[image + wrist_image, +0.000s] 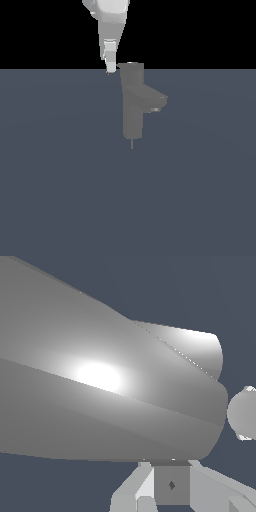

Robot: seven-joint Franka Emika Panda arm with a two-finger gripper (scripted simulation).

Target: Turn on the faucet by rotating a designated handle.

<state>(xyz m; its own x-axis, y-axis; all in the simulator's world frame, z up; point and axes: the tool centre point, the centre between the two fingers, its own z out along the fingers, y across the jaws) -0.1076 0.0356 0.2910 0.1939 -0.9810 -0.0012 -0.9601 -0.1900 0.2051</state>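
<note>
Faucet (133, 107) — upright mid-worktop (60, 190); handle (131, 67) caps its column. Hand (110, 71) just beside the handle; we cannot tell whether it is open. We advise a steady sideways push — keep contact.

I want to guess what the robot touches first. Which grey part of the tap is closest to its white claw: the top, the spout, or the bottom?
The top. The gripper hangs right beside the faucet's top end, while the spout juts out lower on the far side.
</note>
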